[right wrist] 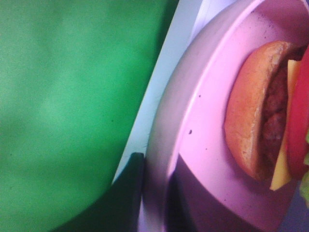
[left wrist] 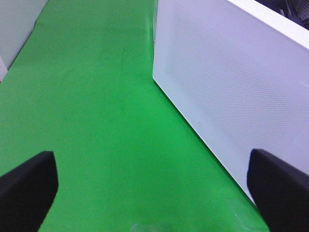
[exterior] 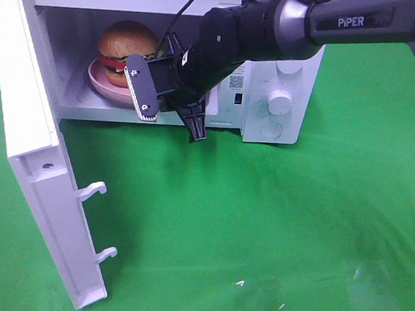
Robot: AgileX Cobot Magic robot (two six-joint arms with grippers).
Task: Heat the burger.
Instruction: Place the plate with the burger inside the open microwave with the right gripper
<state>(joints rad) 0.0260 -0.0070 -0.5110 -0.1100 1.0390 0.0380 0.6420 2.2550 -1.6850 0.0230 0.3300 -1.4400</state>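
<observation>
While the door of the white microwave stands wide open on the green desk, the burger sits inside the oven chamber on a pink plate. The burger stands upright there, with its brown bun on top and the red tomato slice showing under it.

The right hand reaches across from the right side to the mouth of the chamber. In its wrist view, the dark fingers lie on both sides of the plate's rim, so this hand seems to be pinching the rim of the pink plate. It does not touch the burger itself.

The left hand is spread wide, and only its two black fingertips show at the corners of its wrist view. It holds nothing and hangs over the green cloth, near the outer dotted face of the door.
</observation>
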